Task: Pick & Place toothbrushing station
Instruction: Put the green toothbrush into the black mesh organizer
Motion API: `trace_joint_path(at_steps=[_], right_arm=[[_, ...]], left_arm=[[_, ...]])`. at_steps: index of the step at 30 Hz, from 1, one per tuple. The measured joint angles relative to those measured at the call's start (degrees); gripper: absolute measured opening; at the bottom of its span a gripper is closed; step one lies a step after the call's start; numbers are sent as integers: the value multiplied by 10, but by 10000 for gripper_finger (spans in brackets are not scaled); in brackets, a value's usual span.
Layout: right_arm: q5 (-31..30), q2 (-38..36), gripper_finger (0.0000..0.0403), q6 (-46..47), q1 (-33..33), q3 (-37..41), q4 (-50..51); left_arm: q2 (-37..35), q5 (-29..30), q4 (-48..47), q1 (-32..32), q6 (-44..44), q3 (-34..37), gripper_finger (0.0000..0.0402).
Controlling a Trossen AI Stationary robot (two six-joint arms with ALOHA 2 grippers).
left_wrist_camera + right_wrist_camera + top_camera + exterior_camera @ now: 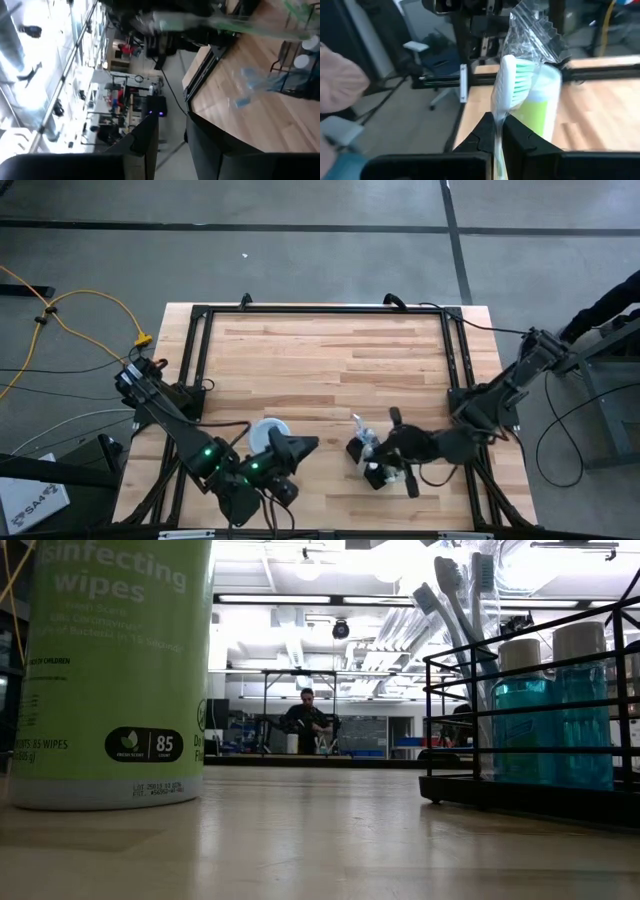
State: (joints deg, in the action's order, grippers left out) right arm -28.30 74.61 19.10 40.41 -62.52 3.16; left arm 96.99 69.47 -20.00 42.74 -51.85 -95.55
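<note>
The toothbrushing station (pixel 376 472) is a black wire-framed holder at the table's near middle. In the low view the station (pixel 530 785) holds two blue bottles (pixel 550 705) and upright toothbrushes (pixel 450 610). My right gripper (pixel 378 448) hovers just over it, shut on a toothbrush (pixel 509 85) with green and white bristles in a clear wrapper. My left gripper (pixel 310 444) is to the station's left, beside the wipes canister (pixel 268 432). It points toward the station, open, with nothing between its fingers (pixel 150 145). My right gripper pinches the wrapped toothbrush between its two fingertips, just below the head (pixel 497 119). The head and the crinkled end of the wrapper (pixel 532 30) stick out past the fingertips, tilted upward and clear of the table. The handle runs back between the fingers (pixel 520 135).
The green wipes canister (pixel 110 670) stands upright on the wood at the near left. A black metal frame (pixel 320 310) runs around the tabletop. Bare wood (pixel 330 360) fills the middle and far part. A person (pixel 306 715) sits far off in the room.
</note>
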Motion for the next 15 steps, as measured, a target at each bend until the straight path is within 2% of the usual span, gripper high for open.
trace_joint_path(at_steps=[6, 12, 15], right_arm=[[-139, -5, 6, -10, 51, 0, 42], [-307, -3, 6, 43, 100, 0, 106], [-344, -3, 6, 83, 117, 0, 136]], left_arm=[[-1, 32, -80, 0, 100, 0, 94], [-1, 32, -195, -1, 246, 0, 94], [-1, 26, -236, 2, 303, 0, 94]])
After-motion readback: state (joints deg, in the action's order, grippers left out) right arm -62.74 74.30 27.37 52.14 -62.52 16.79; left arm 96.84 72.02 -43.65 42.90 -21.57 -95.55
